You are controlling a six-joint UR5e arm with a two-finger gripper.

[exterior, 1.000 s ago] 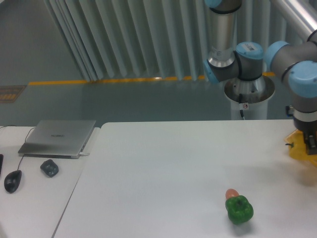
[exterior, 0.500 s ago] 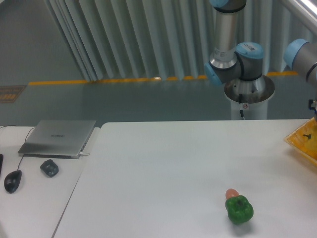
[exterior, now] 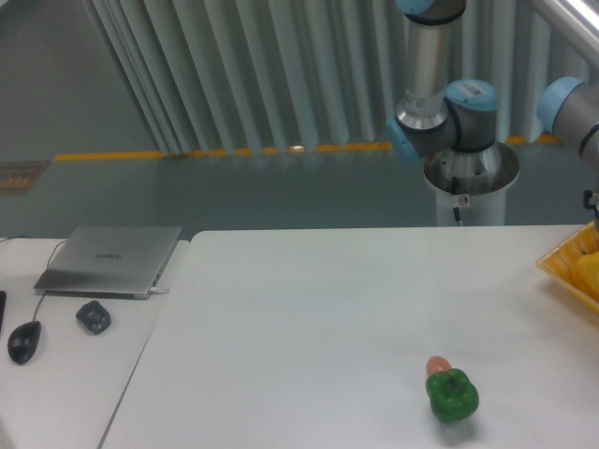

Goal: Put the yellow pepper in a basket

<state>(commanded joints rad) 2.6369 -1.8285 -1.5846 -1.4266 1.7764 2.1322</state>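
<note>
Only a corner of the basket (exterior: pixel 566 267) is seen at the right edge of the white table (exterior: pixel 309 318), its slanted yellow-orange side cut off by the frame. Inside it, right at the frame's edge, a glossy yellow shape is visible, taken to be the yellow pepper (exterior: pixel 590 274); its stem cannot be made out.

The end effector is not in view, so its opening and whatever it may hold cannot be told. Of the arm (exterior: pixel 449 112), only the grey and blue joints are seen above the table's far side, with one more joint at the upper right edge.

Near the front of the table, a green pepper (exterior: pixel 453 396) is found, with a small orange-red object (exterior: pixel 437 366) touching it just behind. On the adjoining surface to the left, a closed laptop (exterior: pixel 110 259), a small dark object (exterior: pixel 93 316) and a black mouse (exterior: pixel 24 340) are laid out, well apart from the basket.
</note>
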